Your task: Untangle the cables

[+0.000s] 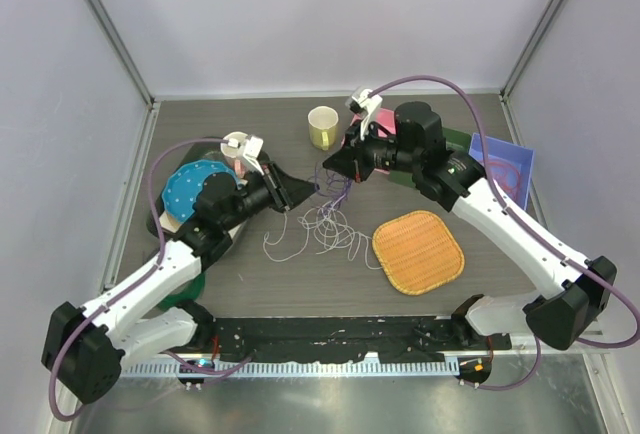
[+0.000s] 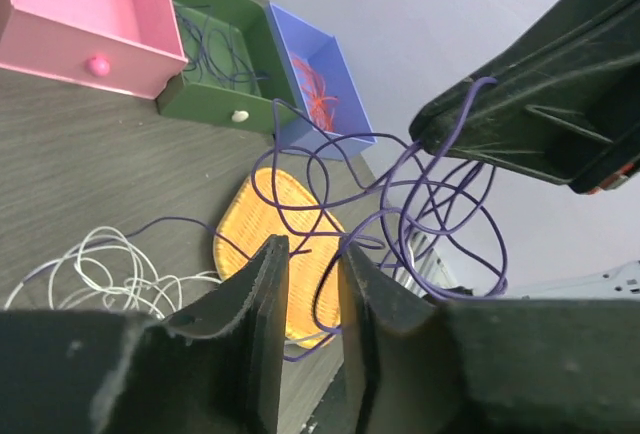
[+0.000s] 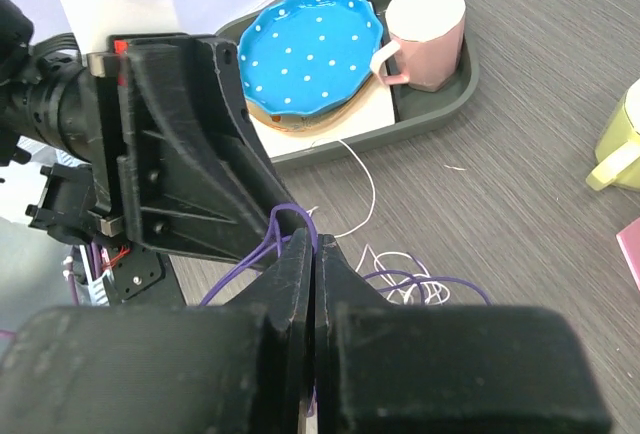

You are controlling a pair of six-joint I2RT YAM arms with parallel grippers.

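The purple cable (image 1: 336,192) hangs in loose loops between my two grippers, above the white cable (image 1: 322,230) that lies curled on the table. My right gripper (image 3: 315,244) is shut on a bend of the purple cable (image 3: 292,220), lifted high above the table. My left gripper (image 2: 312,259) faces it from the left. Its jaws stand a narrow gap apart, and a purple loop (image 2: 325,169) runs through that gap without being pinched. An orange-red cable (image 2: 315,84) lies in the blue box (image 2: 343,64). A dark cable (image 2: 222,54) lies in the green drawer (image 2: 200,104).
An orange woven mat (image 1: 418,251) lies right of the white cable. A yellow cup (image 1: 322,127) stands behind the grippers. At the left is a dark tray (image 3: 440,104) with a blue dotted plate (image 3: 310,54) and a pink mug (image 3: 425,29). A pink drawer (image 2: 80,14) sits beside the green one.
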